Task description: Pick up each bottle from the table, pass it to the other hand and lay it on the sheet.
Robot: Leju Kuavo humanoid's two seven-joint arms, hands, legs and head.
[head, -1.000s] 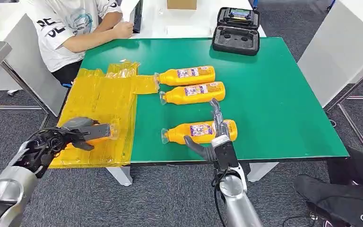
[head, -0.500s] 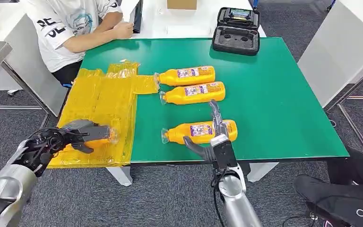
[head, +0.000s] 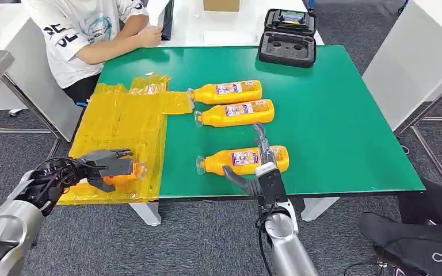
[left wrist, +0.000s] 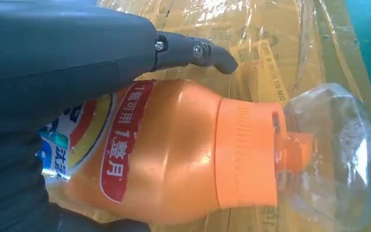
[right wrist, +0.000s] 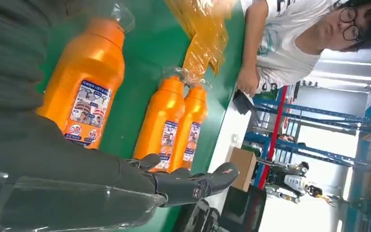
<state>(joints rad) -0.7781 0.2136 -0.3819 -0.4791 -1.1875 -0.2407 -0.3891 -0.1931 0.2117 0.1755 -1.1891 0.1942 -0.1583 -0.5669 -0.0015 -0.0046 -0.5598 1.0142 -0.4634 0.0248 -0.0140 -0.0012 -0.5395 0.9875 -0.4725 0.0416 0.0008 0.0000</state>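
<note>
The right hand (right wrist: 125, 186) comes in large and grey, with its dark fingers (right wrist: 198, 181) stretched out and apart, holding nothing. Beside it an orange bottle (right wrist: 84, 87) lies on the green table (right wrist: 149, 58), with a printed label on its body and a clear cap at its end. A little away, two more orange bottles (right wrist: 176, 123) lie side by side, touching each other, both with labels. Near their caps begins a crumpled yellow sheet (right wrist: 203, 29). At the far edge of the table sits a person (right wrist: 290, 43) in a white shirt, one arm resting on the surface. Behind stand a brown cardboard box (right wrist: 241, 169) and blue metal racks (right wrist: 319, 121).
</note>
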